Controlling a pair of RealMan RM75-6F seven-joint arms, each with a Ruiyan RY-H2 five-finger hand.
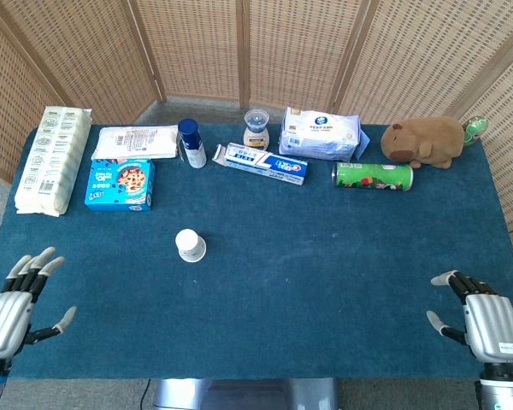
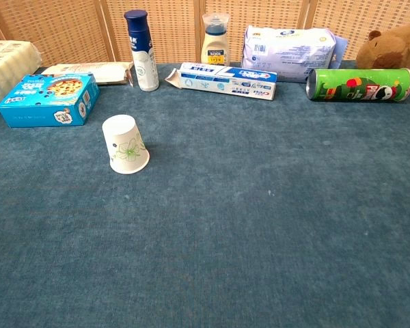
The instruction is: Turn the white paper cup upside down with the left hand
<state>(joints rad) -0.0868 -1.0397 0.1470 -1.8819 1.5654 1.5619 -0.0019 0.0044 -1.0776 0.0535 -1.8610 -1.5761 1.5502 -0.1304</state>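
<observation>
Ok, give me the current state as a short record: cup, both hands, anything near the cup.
cup: white paper cup, upside down on the cloth, rim down
left hand: at near left table edge, fingers spread, holding nothing, far from cup
right hand: at near right edge, fingers apart, holding nothing
nearest item: blue box, apart from cup
task: looks done

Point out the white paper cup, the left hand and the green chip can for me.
white paper cup (image 2: 126, 144), chest view: flower print on its side wall.
left hand (image 1: 7, 312), head view: back of the hand, near the table's front left corner.
green chip can (image 1: 373, 176), head view: middle of the lying tube.
</observation>
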